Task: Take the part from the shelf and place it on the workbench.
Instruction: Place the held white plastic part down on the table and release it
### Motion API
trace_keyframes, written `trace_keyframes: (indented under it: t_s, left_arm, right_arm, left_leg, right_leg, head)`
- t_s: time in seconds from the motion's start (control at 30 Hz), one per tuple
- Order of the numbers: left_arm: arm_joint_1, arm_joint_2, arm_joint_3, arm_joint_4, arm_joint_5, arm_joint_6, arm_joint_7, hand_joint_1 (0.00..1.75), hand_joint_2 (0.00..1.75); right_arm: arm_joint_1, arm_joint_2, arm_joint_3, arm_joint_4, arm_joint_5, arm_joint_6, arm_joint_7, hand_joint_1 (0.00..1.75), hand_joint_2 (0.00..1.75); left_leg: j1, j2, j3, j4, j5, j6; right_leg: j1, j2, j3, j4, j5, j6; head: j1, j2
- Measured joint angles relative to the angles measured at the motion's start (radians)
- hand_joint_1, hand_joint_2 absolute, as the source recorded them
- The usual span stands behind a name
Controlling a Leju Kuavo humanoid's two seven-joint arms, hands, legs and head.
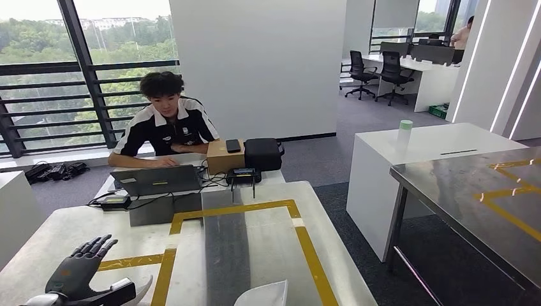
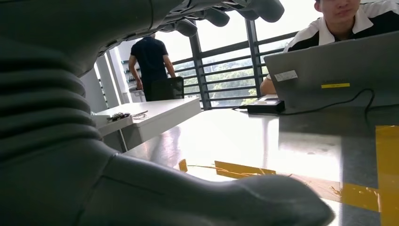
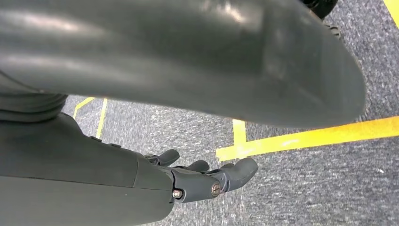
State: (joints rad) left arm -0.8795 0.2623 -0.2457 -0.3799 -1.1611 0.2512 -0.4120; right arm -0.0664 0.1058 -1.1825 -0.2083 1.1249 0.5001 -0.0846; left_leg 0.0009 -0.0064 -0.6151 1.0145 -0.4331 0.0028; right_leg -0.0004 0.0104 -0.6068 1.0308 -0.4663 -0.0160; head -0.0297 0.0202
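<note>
Near the workbench corner, the left robot hand hovers, fingers spread.

My matt dark-grey plastic left hand over the glossy pale stone-look workbench; brushed steel table alongside; rough grey carpet.

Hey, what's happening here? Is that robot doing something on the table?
Its left hand hovers open over the workbench, fingers spread, holding nothing. A white part lies on the bench near the robot. Its right hand hangs over the carpet, holding nothing. Behind the bench, a person sits at a laptop.
</note>
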Motion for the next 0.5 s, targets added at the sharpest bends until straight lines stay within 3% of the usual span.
trace_keyframes:
  t_s: [0.1,0.2,0.27,0.33,0.37,0.4,0.43,0.5]
  left_arm:
    - [-0.002,-0.009,0.0,-0.006,-0.012,0.005,0.0,0.0,0.0]
    - [-0.005,-0.018,-0.001,-0.016,-0.025,0.01,-0.003,0.0,0.0]
    - [-0.007,-0.024,-0.001,-0.019,-0.028,0.012,-0.004,0.0,0.0]
    - [-0.007,-0.029,-0.001,-0.02,-0.032,0.012,-0.004,0.0,0.0]
    - [-0.005,-0.032,-0.001,-0.021,-0.034,0.012,-0.004,0.0,0.0]
    - [-0.004,-0.034,-0.001,-0.021,-0.035,0.012,-0.005,0.0,0.0]
    - [-0.003,-0.036,-0.001,-0.021,-0.035,0.012,-0.005,0.0,0.0]
    - [-0.003,-0.037,-0.001,-0.022,-0.036,0.012,-0.007,0.0,0.0]
  right_arm:
    - [0.0,0.004,0.0,0.0,0.0,0.0,0.0,0.0,0.0]
    - [-0.001,0.006,-0.001,0.0,0.0,0.0,-0.002,0.0,0.0]
    - [-0.001,0.005,-0.001,0.0,0.0,0.0,-0.003,0.0,0.0]
    - [-0.001,0.005,-0.001,0.0,0.0,0.0,-0.005,0.0,0.0]
    - [0.0,0.005,-0.001,0.0,0.0,0.001,-0.005,0.0,0.0]
    - [0.0,0.005,-0.001,0.0,0.0,0.001,-0.006,0.0,0.0]
    - [0.0,0.005,-0.001,0.0,0.0,0.001,-0.006,0.0,0.0]
    - [-0.001,0.005,-0.001,0.0,0.0,0.0,-0.007,0.0,0.0]
  left_leg:
    - [-0.003,0.0,0.0,0.002,-0.002,0.006]
    - [0.004,0.004,0.012,-0.023,0.017,0.004]
    - [0.013,0.009,0.018,-0.041,0.029,0.003]
    - [0.015,0.013,0.013,-0.042,0.032,0.003]
    - [0.017,0.014,0.009,-0.04,0.033,0.002]
    - [0.02,0.015,0.004,-0.037,0.034,-0.001]
    - [0.026,0.016,-0.002,-0.032,0.036,-0.006]
    - [0.036,0.016,-0.017,-0.015,0.037,-0.022]
  right_leg:
    - [-0.002,0.0,0.002,-0.001,0.001,0.003]
    - [-0.001,0.0,0.003,0.004,-0.007,0.013]
    - [-0.002,-0.001,-0.023,0.07,-0.058,0.023]
    - [-0.01,-0.002,-0.07,0.185,-0.122,0.036]
    - [-0.015,-0.002,-0.085,0.225,-0.135,0.043]
    - [-0.021,-0.003,-0.084,0.234,-0.131,0.051]
    - [-0.027,-0.004,-0.064,0.205,-0.111,0.059]
    - [-0.038,-0.005,0.005,0.09,-0.064,0.075]
  head:
    - [0.0,0.0]
    - [0.0,0.0]
    - [0.0,0.0]
    - [0.001,0.0]
    - [0.001,0.0]
    - [0.001,0.0]
    - [0.001,0.0]
    - [0.001,0.0]
